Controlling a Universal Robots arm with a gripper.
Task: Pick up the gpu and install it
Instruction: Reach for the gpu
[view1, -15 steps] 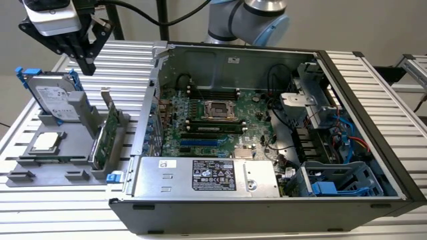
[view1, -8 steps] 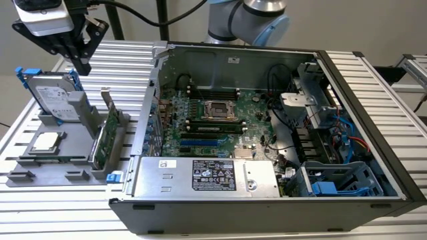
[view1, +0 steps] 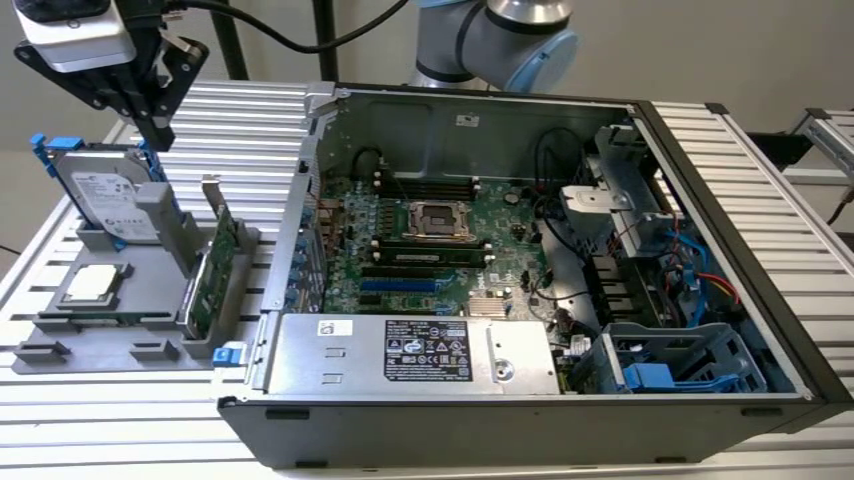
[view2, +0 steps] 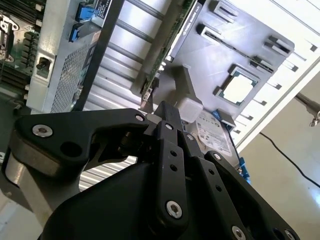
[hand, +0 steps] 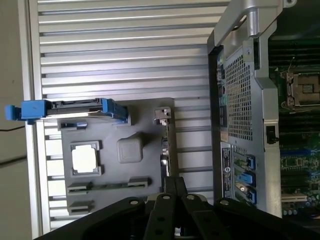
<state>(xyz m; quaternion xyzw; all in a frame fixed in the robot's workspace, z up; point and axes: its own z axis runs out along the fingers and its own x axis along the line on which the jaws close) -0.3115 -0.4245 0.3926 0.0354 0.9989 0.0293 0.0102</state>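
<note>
Nothing done yet: the gpu (view1: 214, 265) stands on edge in the grey holder (view1: 80, 345), below the fingers (view1: 150, 112) and apart from them, untouched. The fingers are clenched together and empty (the gripper (view1: 160, 138) hovers high, nearer the hard drive (view1: 114, 195)). Grasp, carry and install are all left. Ribbed metal tabletop (view1: 254, 110); an open computer case (view1: 747, 250) sits beyond the gpu.

No print readable. Black label (view1: 427, 350) on power supply (view1: 521, 362), white label (view1: 107, 188) on hard drive (view1: 83, 172), small white sticker (view1: 466, 119) on case wall (view1: 400, 125): all too small.
</note>
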